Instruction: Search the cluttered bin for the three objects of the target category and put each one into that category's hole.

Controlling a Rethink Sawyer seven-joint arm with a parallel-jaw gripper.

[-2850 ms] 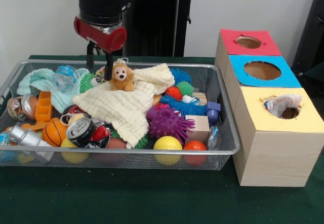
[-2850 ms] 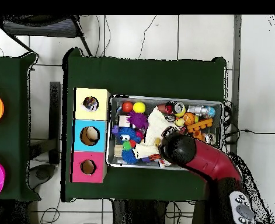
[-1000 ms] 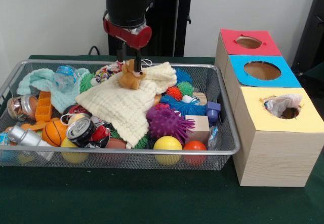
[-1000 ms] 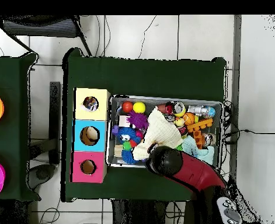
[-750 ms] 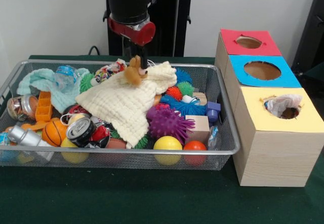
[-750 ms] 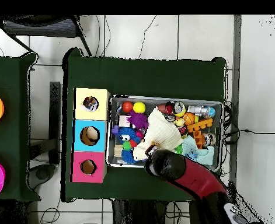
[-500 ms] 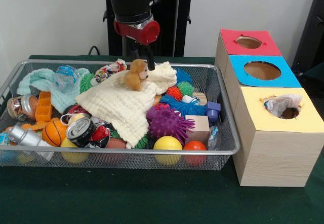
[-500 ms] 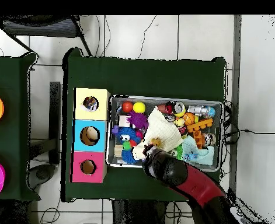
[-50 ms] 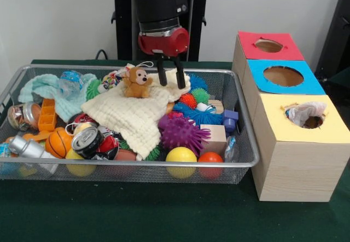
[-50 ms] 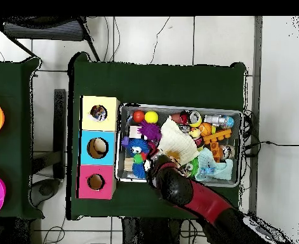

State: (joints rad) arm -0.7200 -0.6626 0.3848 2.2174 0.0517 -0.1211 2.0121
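A small brown monkey plush [image 9: 135,82] sits upright on a cream cloth [image 9: 134,116] at the back of the wire bin [image 9: 136,165]. My gripper [image 9: 170,78] hangs just right of the plush, over the cloth's back edge. It is open, with nothing between its fingers. Three wooden boxes stand right of the bin: red top [image 9: 284,53], blue top [image 9: 311,86], yellow top [image 9: 273,124]. A white rag pokes from the yellow box's hole. In the overhead view the arm [image 10: 177,187] hides the gripper; the cloth [image 10: 177,143] and the boxes [image 10: 99,147] show.
The bin is packed: a purple spiky ball [image 9: 180,132], blue spiky toy [image 9: 191,113], yellow ball [image 9: 181,155], orange ball [image 9: 210,158], wooden block [image 9: 216,138], basketball [image 9: 58,142], crushed can [image 9: 86,140], mint cloth [image 9: 46,86], plastic bottle [image 9: 71,80].
The gripper was shut on the monkey plush and tilted it; it has since let go and moved right in the front view. The plush sits upright on the cloth again.
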